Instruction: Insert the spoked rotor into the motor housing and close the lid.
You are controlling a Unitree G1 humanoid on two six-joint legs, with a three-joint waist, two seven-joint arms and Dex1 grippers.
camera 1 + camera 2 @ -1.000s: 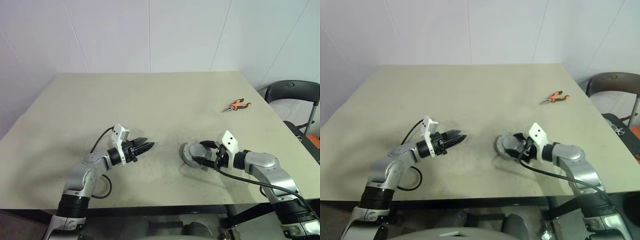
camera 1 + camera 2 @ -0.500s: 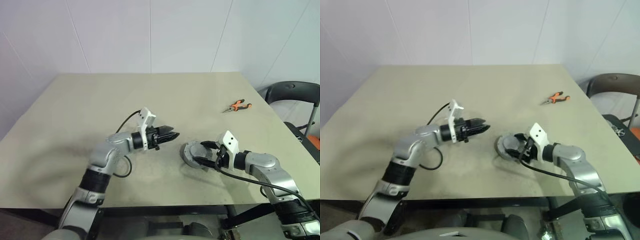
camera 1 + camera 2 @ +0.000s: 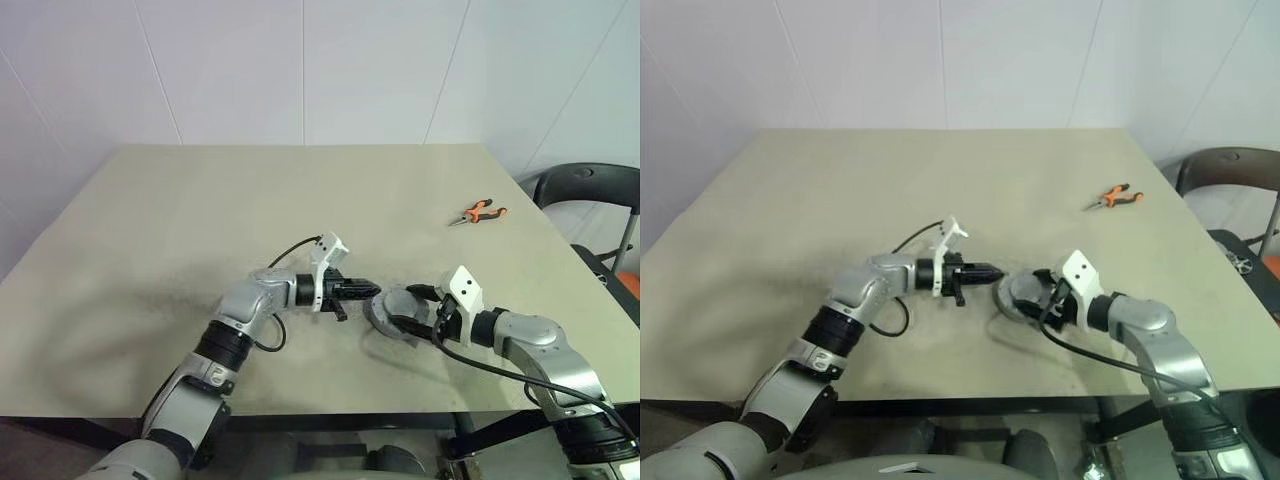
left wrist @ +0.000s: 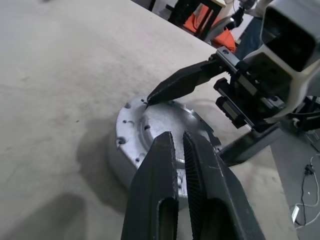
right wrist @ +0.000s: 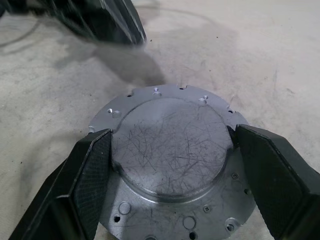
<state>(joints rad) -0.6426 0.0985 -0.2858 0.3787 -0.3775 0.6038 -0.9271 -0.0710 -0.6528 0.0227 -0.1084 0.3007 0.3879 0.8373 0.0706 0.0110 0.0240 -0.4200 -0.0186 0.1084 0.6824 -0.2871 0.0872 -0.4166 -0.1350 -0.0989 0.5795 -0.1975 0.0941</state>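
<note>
The lid [image 5: 172,150], a round grey metal cap with its plain scratched face up, sits on the bench [image 3: 200,200] toward the near edge, right of centre. Its raised middle is ringed by a flat flange drilled with small holes. What lies under it cannot be seen from above, so whether the rotor is already seated cannot be told.

The right tool [image 3: 412,309] reaches in from about 4 o'clock with its fingers [image 5: 90,175] set wide, bracketing the raised middle at about 1 and 7 o'clock; they sit against the step or just beside it. The left tool [image 4: 179,165] has its fingers nearly together, holding nothing, its tips over the lid's rim at about 9 o'clock.

The lid looks like solid machined metal: stiff, fairly heavy for its size, not fragile, but smooth and probably slippery under hard fingers. The step around the raised middle seems the surest hold, with the flange giving a ledge to press on. A pair of orange-handled pliers [image 3: 478,211] lies well apart at about 1 o'clock.
</note>
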